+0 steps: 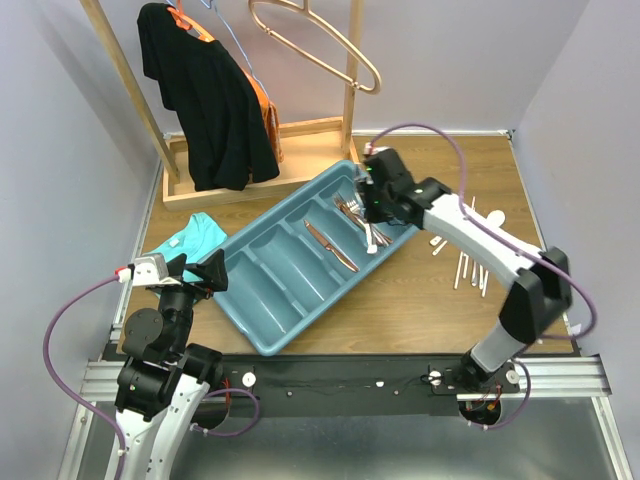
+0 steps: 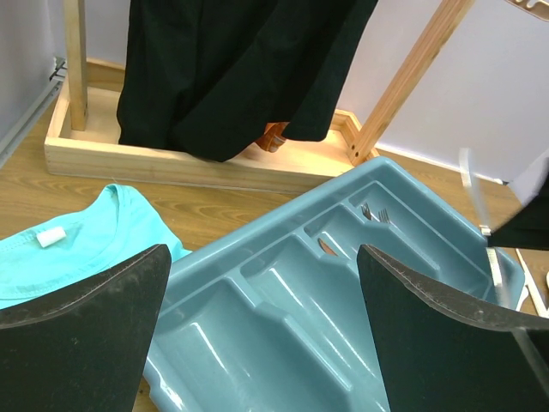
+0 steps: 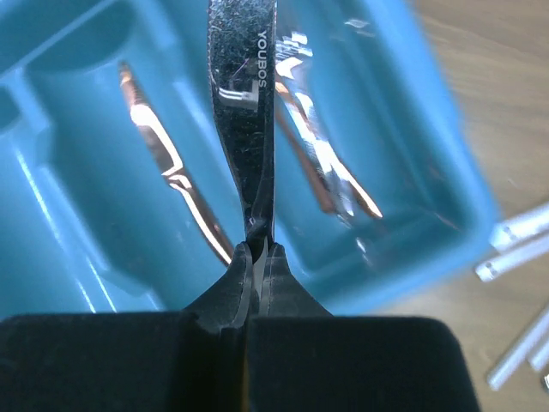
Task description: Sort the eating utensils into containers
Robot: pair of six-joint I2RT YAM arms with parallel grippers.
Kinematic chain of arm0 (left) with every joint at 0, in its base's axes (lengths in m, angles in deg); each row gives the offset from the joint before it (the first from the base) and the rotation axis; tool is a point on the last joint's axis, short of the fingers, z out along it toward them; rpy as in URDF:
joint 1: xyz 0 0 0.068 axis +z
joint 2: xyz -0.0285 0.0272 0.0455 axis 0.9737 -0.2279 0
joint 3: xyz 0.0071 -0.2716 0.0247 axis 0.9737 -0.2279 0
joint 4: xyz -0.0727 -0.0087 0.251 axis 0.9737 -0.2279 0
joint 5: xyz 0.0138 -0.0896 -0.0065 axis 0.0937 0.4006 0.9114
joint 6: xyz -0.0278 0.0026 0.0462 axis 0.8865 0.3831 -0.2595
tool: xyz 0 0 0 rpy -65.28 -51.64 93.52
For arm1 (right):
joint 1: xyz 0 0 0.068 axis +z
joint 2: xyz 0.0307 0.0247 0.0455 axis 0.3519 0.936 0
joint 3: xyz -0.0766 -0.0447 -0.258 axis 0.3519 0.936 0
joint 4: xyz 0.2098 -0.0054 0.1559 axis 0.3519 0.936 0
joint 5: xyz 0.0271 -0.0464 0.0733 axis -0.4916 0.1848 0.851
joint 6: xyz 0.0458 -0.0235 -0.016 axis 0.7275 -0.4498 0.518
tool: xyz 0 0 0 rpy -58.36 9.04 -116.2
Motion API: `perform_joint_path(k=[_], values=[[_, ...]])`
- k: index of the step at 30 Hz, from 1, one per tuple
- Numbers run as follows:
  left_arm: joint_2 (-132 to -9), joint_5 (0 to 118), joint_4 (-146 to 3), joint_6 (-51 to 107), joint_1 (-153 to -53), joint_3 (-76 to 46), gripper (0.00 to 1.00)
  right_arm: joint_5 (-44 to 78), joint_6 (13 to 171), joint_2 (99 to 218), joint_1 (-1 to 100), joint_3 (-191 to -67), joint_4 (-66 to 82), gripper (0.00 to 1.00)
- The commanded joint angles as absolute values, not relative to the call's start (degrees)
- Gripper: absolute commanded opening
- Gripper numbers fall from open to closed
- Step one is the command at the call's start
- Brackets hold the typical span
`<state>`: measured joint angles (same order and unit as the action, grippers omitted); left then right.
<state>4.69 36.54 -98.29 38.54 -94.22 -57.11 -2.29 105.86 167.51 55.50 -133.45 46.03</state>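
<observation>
Right gripper (image 3: 256, 257): the fingers pinch one end of a silver knife (image 3: 243, 103), and the blade hangs over the tray.
Tray (image 1: 262, 345): teal, lying diagonally on the table (image 1: 420, 300), with four long compartments.
Inside the tray: coppery forks (image 1: 350, 208) in the compartment at the right wall, one coppery piece (image 1: 330, 245) in the next.
Left gripper (image 1: 196, 268): fingers spread wide and holding nothing, near the tray's left corner, above the edge of the teal cloth (image 1: 185, 240).
Right of the tray: pale cutlery lies loose on the wood.

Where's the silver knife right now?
Right wrist view: the silver knife is clamped in the right gripper, hanging over the teal tray, above the two compartments that hold coppery cutlery.
</observation>
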Motion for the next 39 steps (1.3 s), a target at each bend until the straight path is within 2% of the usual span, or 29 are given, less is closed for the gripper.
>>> perform_joint_path(k=[1, 9, 13, 14, 15, 17, 18, 20, 21, 23, 25, 27, 31, 39], values=[[7.8, 36.5, -98.0, 37.9, -94.5, -57.2, 0.99, 3.1, 98.7, 177.1, 60.2, -139.1, 37.8, 0.01], [7.4, 36.4, -98.1, 37.9, -94.5, -57.1, 0.99, 11.6, 96.8, 186.7, 61.5, -139.7, 33.7, 0.02], [7.1, 36.5, -98.0, 37.9, -94.5, -57.1, 0.99, 13.3, 95.8, 189.5, 61.6, -140.1, 35.6, 0.09], [7.0, 36.5, -97.9, 37.9, -94.5, -57.1, 0.99, 13.4, 95.7, 189.7, 61.7, -140.1, 35.9, 0.12], [7.0, 36.6, -97.9, 37.9, -94.6, -57.1, 0.99, 14.0, 95.5, 189.7, 61.9, -140.0, 36.3, 0.21], [6.7, 36.6, -97.9, 37.9, -94.5, -57.2, 0.99, 14.2, 95.5, 189.0, 61.9, -139.6, 36.3, 0.3], [6.7, 36.6, -97.9, 37.9, -94.5, -57.2, 0.99, 14.1, 95.4, 188.5, 61.9, -139.4, 36.2, 0.42], [6.5, 36.6, -97.8, 37.9, -94.5, -57.2, 0.99, 13.6, 95.7, 186.8, 61.9, -139.2, 36.4, 0.53], [6.4, 36.6, -97.9, 37.8, -94.5, -57.2, 0.99, 12.4, 96.0, 186.0, 61.9, -139.0, 36.4, 0.62], [6.3, 36.6, -97.8, 37.8, -94.5, -57.2, 0.99, 10.6, 96.9, 183.2, 61.9, -137.7, 36.4, 0.68], [6.4, 36.6, -97.9, 37.9, -94.5, -57.2, 0.99, 4.7, 97.7, 181.1, 61.8, -136.5, 36.4, 0.7], [6.5, 36.6, -97.9, 37.8, -94.6, -57.2, 0.99, -2.1, 98.2, 177.9, 61.7, -134.2, 36.6, 0.75], [6.8, 36.6, -97.9, 37.8, -94.5, -57.2, 0.99, -8.0, 101.0, 171.6, 58.3, -129.7, 37.3, 0.76], [7.3, 36.6, -97.8, 37.9, -94.5, -57.2, 0.99, -12.0, 105.6, 158.6, 40.0, -119.4, 39.1, 0.75]])
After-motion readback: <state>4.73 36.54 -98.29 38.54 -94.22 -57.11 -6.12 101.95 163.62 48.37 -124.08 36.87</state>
